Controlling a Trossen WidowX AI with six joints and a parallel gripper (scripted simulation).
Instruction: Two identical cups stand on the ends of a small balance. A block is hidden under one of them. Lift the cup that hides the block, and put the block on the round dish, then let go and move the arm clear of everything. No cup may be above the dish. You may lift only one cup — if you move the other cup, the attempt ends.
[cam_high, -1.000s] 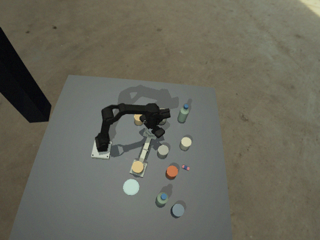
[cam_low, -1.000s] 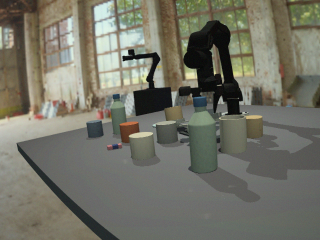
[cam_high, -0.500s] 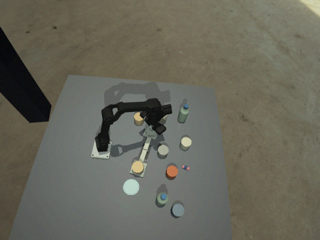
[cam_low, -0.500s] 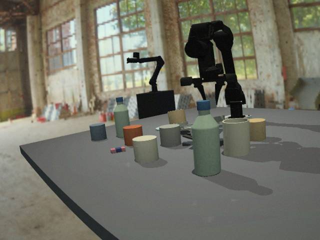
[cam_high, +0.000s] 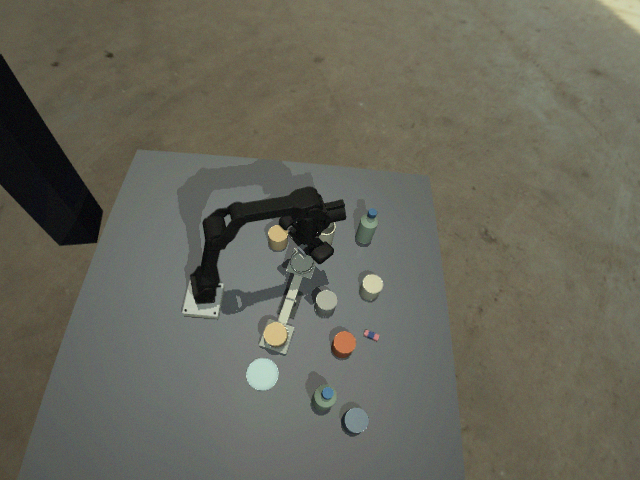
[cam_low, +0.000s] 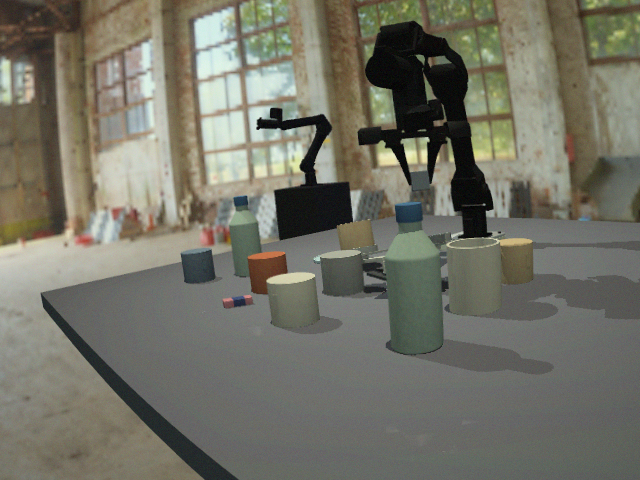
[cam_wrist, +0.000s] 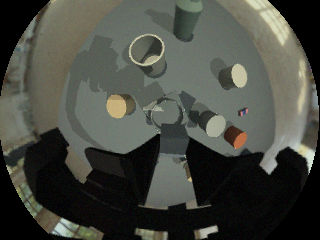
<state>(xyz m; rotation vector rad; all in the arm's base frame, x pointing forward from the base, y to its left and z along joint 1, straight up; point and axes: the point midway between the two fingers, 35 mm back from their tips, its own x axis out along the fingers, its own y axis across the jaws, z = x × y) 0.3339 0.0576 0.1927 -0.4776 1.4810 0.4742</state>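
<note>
My gripper (cam_low: 418, 173) (cam_wrist: 172, 137) is shut on a small grey block (cam_low: 420, 181) and holds it well above the table. It hangs over the far end of the balance (cam_high: 289, 300), whose round pad (cam_high: 301, 264) (cam_wrist: 167, 111) is bare. An open, hollow cream cup (cam_high: 329, 233) (cam_low: 474, 279) (cam_wrist: 147, 50) stands upright on the table just beyond that end. A tan cup (cam_high: 275, 334) (cam_low: 355, 234) stands on the near end of the balance. The pale round dish (cam_high: 262, 374) lies on the table past that near end.
A tan cylinder (cam_high: 277, 237) (cam_low: 515, 259) stands beside the far pad. Two green bottles (cam_high: 366, 227) (cam_high: 325, 397), cream (cam_high: 371, 286), grey (cam_high: 326, 302), orange (cam_high: 343, 344) and blue (cam_high: 355, 420) cylinders and a small pink-blue piece (cam_high: 371, 335) stand to the right.
</note>
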